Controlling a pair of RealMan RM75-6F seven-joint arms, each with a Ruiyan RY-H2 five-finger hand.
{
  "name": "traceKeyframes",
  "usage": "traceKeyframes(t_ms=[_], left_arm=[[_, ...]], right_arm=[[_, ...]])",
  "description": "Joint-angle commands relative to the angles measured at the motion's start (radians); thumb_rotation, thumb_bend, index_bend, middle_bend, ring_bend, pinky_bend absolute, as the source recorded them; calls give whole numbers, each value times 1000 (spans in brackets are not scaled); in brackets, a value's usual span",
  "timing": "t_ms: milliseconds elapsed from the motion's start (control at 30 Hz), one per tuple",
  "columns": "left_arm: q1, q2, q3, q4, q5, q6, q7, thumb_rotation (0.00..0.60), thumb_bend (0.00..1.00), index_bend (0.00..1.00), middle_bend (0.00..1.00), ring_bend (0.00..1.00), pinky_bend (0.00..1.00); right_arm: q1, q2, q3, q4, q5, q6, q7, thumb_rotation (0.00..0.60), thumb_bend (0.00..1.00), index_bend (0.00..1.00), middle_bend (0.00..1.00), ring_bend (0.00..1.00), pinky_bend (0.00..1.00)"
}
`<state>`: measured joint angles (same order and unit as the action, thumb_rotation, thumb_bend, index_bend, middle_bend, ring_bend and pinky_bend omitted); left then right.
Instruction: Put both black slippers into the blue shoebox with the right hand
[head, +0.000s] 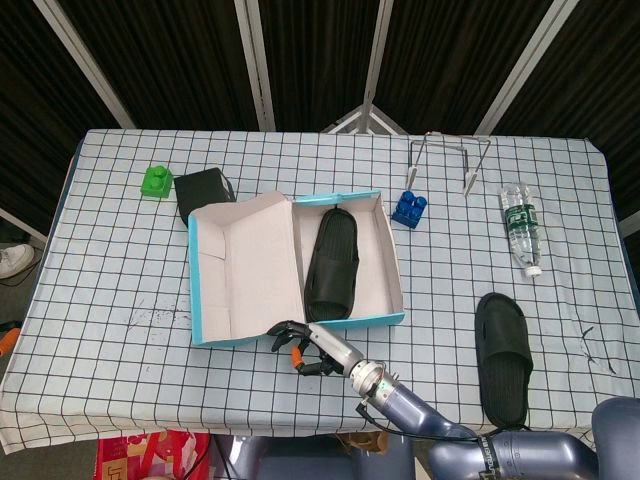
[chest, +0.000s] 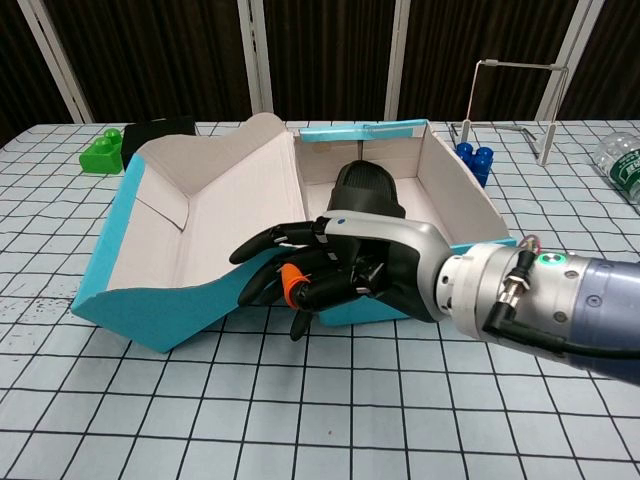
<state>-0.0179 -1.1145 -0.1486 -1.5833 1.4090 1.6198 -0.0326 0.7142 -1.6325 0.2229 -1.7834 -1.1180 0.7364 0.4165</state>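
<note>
The blue shoebox (head: 197, 280) lies open mid-table, its lid flap folded out to the left. One black slipper (head: 332, 263) lies inside it, also seen as the slipper (chest: 368, 190) in the chest view. The second black slipper (head: 503, 357) lies on the cloth at the front right, well away from the box. My right hand (head: 305, 348) is at the box's front wall and holds nothing. In the chest view the right hand (chest: 320, 270) presses its spread fingers against the shoebox (chest: 150, 310) front, near the lid's fold. My left hand is not visible.
A green block (head: 156, 181) and a black box (head: 203, 189) sit behind the shoebox on the left. A blue block (head: 408, 208), a wire stand (head: 447, 160) and a water bottle (head: 520, 227) are at the back right.
</note>
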Motion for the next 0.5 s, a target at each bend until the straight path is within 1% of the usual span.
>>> traceKeyframes(t_ms=[33, 133, 233, 267, 300, 333, 433, 500], left_arm=[[0, 0, 0, -1, 0, 1, 2, 600, 37, 237, 46, 0, 44], [-1, -1, 0, 1, -3, -3, 3, 600, 37, 237, 46, 0, 44], [-3, -2, 1, 0, -5, -9, 7, 600, 37, 237, 46, 0, 44], [-4, -2, 1, -2, -5, -10, 8, 600, 37, 237, 46, 0, 44], [-1, -1, 1, -6, -2, -4, 8, 600, 37, 237, 46, 0, 44], [0, -1, 1, -7, -2, -1, 8, 600, 37, 237, 46, 0, 44], [2, 0, -2, -9, -7, 2, 7, 600, 37, 238, 46, 0, 44], [3, 0, -3, -9, -10, 1, 6, 600, 37, 238, 46, 0, 44]], right_arm=[[1, -1, 5, 2, 6, 4, -4, 600, 769, 260, 26, 261, 427], [-5, 18, 6, -14, 0, 13, -10, 600, 769, 257, 26, 256, 427], [-18, 58, 5, -50, -8, 16, -5, 600, 769, 255, 26, 254, 427], [-25, 83, 3, -70, -12, 14, -3, 600, 769, 255, 27, 254, 427], [-41, 138, -9, -118, -28, 9, 4, 600, 769, 255, 27, 254, 427], [-51, 169, -14, -143, -39, 8, 11, 600, 770, 255, 27, 255, 427], [-75, 234, -27, -193, -69, 11, 28, 600, 769, 254, 29, 258, 427], [-92, 278, -35, -226, -93, 15, 42, 600, 769, 254, 47, 268, 427]])
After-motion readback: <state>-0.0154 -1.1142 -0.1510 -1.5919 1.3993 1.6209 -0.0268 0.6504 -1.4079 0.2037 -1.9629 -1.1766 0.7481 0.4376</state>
